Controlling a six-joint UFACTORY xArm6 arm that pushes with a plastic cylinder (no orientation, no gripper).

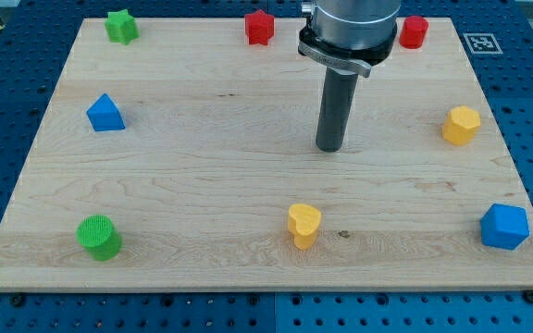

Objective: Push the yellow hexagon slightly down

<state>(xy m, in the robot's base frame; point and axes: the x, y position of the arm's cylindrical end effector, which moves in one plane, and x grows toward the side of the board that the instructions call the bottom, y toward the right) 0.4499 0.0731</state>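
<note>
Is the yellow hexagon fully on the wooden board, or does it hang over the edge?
Fully on. The yellow hexagon sits inside the wooden board's right edge, with bare wood around it. My tip is apart, to its left.

Green star (pixel 120 26), red star (pixel 259 27), blue cube (pixel 504 227), yellow heart (pixel 303 225).

— Where is my tip (pixel 330 148)?
— Mid-worktop (pixel 202 166), well left of the yellow hexagon (pixel 462 125) by the right edge.
— And the rest?
— Green star (pixel 120 26), red star (pixel 259 27) and red cylinder (pixel 413 31) line the top edge; blue triangle (pixel 105 113) sits left; green cylinder (pixel 98 237), yellow heart (pixel 303 225) and blue cube (pixel 504 227) line the bottom.
</note>
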